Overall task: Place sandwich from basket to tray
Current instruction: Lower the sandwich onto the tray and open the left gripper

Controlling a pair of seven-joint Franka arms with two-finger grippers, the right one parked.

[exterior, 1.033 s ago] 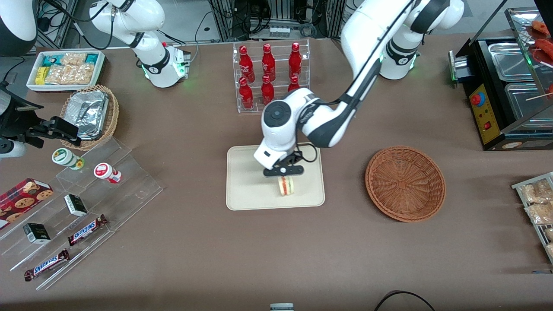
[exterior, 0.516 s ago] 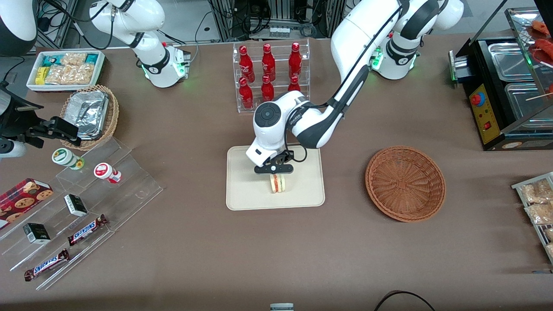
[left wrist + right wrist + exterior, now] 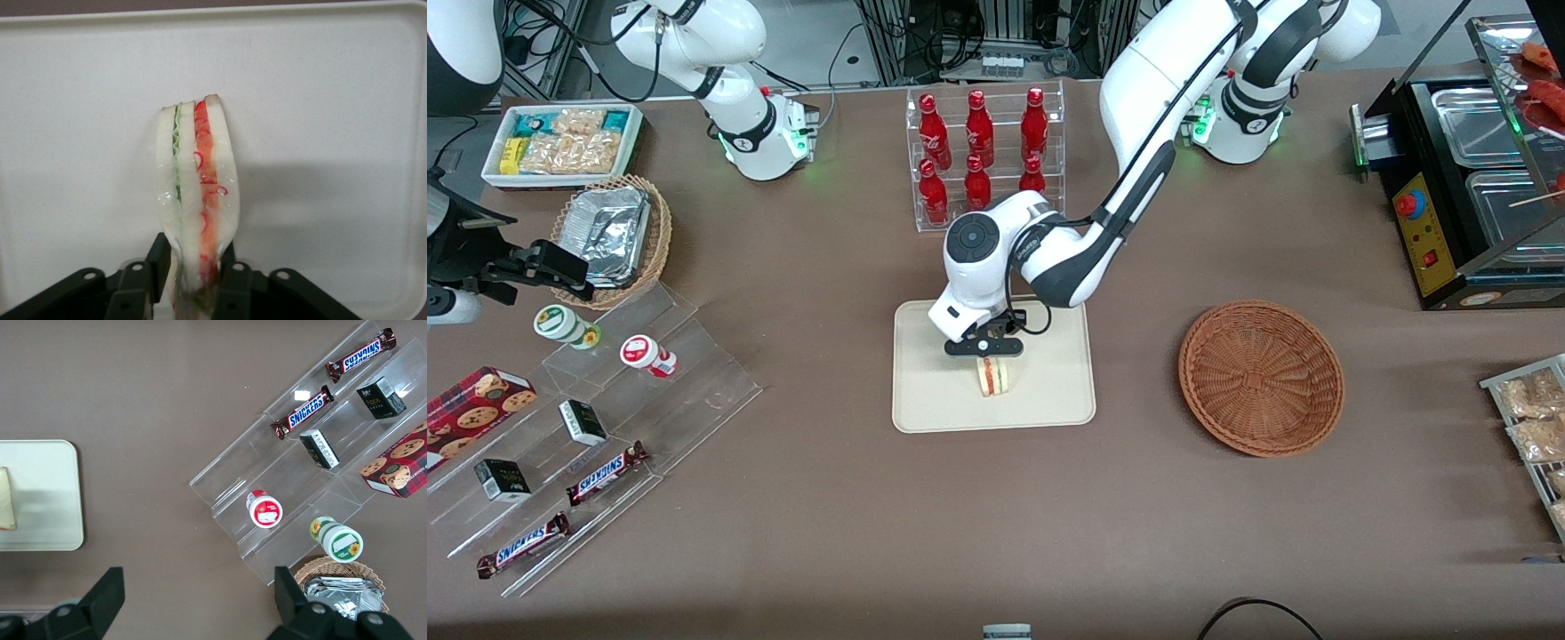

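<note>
You see the sandwich [image 3: 197, 193] as a thin wedge of soft white bread, with a wavy green layer and a red layer along its edge, and the clear wrap gives small shiny spots on it. It stands on its narrow side over the tray [image 3: 934, 404], which is a flat cream rectangle with rounded corners, a low rim and a smooth matte surface. Whether the sandwich touches the tray or hangs just above it, you cannot tell. The gripper [image 3: 985, 350] is over the middle of the tray, and its two black fingers [image 3: 159, 263] press the bread from both sides, so it holds the sandwich at one end. The left arm reaches from its base down to the tray, with the elbow bent and the wrist pointing downward. The basket [image 3: 1261, 377] is a round shallow bowl of reddish-brown woven wicker with a ribbed pattern from its centre; it lies on the brown table [image 3: 996, 533] beside the tray, toward the working arm's end, apart from it.
</note>
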